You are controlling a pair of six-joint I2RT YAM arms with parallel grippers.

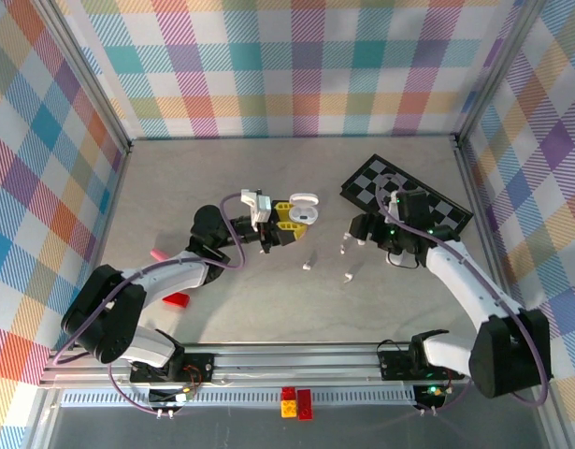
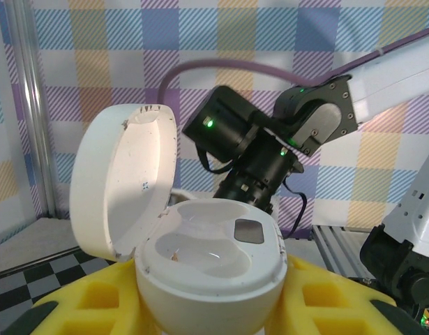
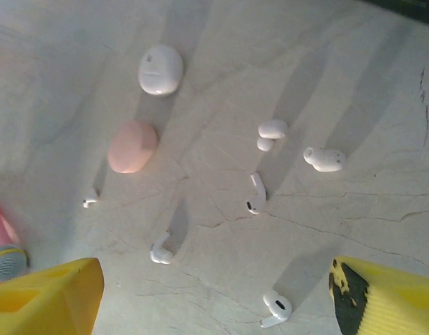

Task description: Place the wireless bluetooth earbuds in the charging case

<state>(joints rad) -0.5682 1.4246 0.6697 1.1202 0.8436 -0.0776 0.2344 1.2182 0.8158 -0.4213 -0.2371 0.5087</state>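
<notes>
Earbuds (image 3: 254,194) lie scattered on the table (image 3: 381,84), below and beyond the widely spread jaws of the right gripper (image 3: 214,296). One stemmed bud (image 3: 275,307) is nearest, between its yellow fingertips (image 3: 47,296). A white oval case (image 3: 160,70) and a pink oval case (image 3: 132,146), both seemingly closed, sit farther out. The left gripper (image 2: 211,307) pinches the open charging case (image 2: 207,255), lid raised.

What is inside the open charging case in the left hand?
Two moulded wells in the charging case, both empty, and a small dark square. The raised lid has nothing in it. The wells' near walls are hidden behind the rim.
</notes>
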